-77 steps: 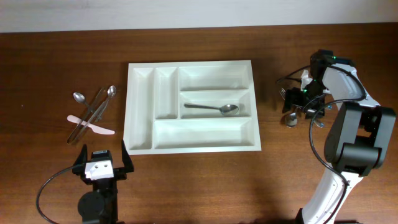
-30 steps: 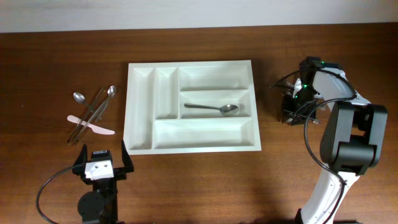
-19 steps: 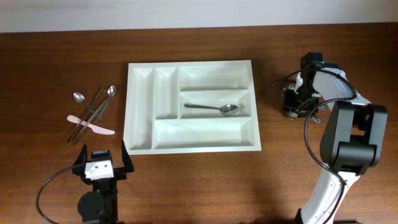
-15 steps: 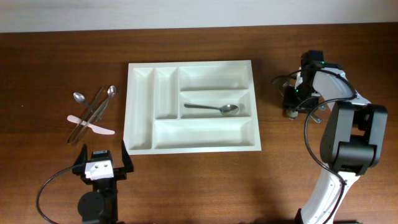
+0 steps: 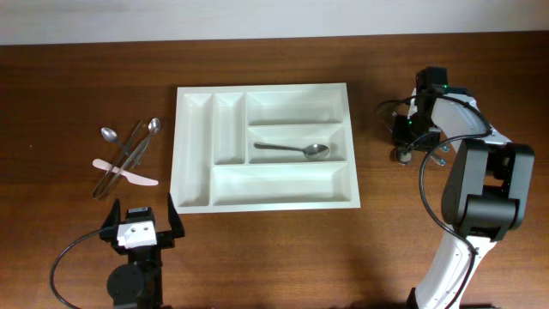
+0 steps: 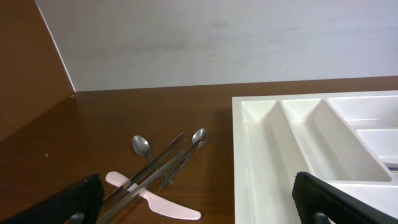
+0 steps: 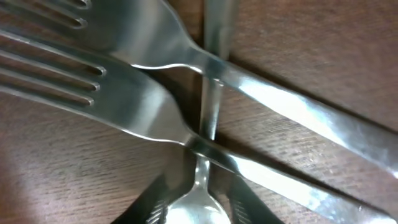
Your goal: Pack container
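The white container [image 5: 194, 154] lies mid-table with one metal spoon [image 5: 296, 150] in its middle long compartment. To its right, my right gripper [image 5: 401, 148] is down on a small heap of cutlery. In the right wrist view two forks [image 7: 124, 93] lie crossed over a spoon handle [image 7: 210, 112], and my right gripper [image 7: 196, 214] is closing its dark fingers [image 7: 149, 208] around that spoon's bowl. My left gripper [image 5: 143, 220] rests near the front edge, open and empty; its view shows the container's left end [image 6: 249, 155].
Left of the container lies a loose heap: two small spoons [image 5: 109, 134], long metal pieces [image 5: 129, 153] and a pink plastic knife [image 5: 129, 177]. The same heap shows ahead of my left gripper [image 6: 198, 211], pink knife [image 6: 155, 204] nearest. A pale wall borders the far edge.
My right gripper slid a little toward the far edge over the right-hand heap. Its jaws widened briefly, then narrowed around the spoon's bowl. The left arm has not moved.
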Available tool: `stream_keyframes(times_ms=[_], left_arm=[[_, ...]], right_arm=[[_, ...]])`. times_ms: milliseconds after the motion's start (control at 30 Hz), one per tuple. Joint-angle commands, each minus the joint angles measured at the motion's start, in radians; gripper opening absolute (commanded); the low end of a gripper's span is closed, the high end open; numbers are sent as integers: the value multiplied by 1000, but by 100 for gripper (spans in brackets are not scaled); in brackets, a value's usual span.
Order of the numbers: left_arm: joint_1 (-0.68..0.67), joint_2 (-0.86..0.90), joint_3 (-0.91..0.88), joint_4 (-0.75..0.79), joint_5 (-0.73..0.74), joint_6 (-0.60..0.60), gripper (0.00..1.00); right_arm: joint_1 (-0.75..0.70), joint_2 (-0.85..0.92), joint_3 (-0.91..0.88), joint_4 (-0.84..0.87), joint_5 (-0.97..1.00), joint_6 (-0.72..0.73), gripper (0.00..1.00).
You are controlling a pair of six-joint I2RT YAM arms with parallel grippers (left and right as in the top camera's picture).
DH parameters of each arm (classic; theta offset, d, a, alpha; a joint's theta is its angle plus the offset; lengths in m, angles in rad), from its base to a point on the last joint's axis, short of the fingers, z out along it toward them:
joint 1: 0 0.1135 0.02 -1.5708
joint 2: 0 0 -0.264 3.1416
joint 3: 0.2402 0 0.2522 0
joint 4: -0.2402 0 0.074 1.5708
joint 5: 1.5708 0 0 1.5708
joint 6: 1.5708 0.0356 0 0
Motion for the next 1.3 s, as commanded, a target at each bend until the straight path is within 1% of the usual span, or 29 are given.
stream_keyframes(times_ms=[0,67,200,333,500,867,1267], left_arm=[[5,-10,-2,-5,11,10,99],[5,-10,-2,-5,11,10,99],[5,-10,-2,-5,11,10,99],[5,-10,-2,-5,11,10,99],[5,-10,-2,-5,11,10,99],[5,-10,-2,-5,11,9,99],[5,-10,-2,-5,11,10,99]], right_arm=[[5,61,-9,-8,-6,5,28],[5,69,-9,-11,-8,5,27],[5,69,-9,-11,-8,5,20],[5,69,-9,-20,-8,5,17],[5,69,-9,-49,-8,5,4],[8,69,-9,-108,-12,6,4],[45,69,-8,-109,-20,-30,4]])
